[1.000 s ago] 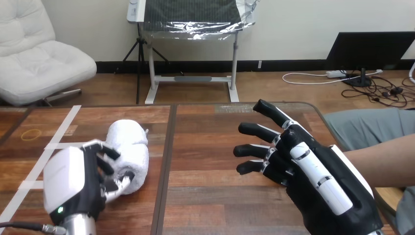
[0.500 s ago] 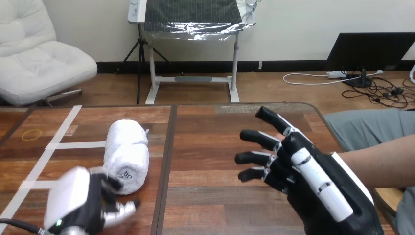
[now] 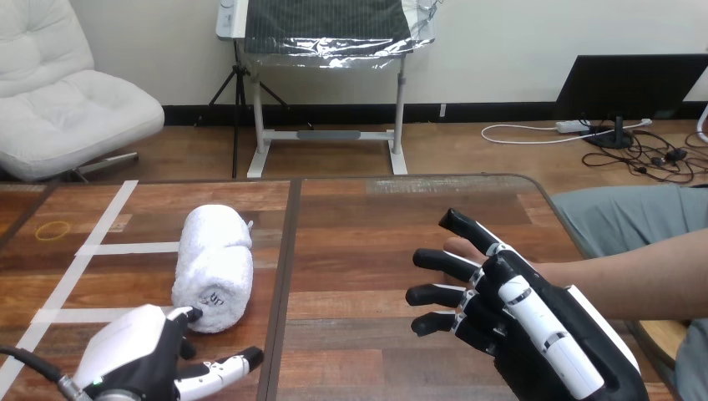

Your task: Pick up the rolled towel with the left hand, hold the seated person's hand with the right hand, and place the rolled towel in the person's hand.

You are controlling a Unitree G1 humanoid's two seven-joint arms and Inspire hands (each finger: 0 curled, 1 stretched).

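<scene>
Wooden table (image 3: 367,251), dark seam down middle. Right hand (image 3: 543,334) over person's hand (image 3: 453,247), fingers straight, spread; contact impossible to tell. Rolled towel (image 3: 213,263) flat on table, left of seam. Left hand (image 3: 138,363) at towel's near end, loosely open, one fingertip touching it, clasping nothing. White tape strips (image 3: 125,247) beside towel. Small yellow ring (image 3: 52,230) far left.

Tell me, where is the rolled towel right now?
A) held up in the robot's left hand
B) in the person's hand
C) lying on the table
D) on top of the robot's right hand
C: the rolled towel lies on the wooden table, and the left hand is low beside its near end, not curled round it.
</scene>
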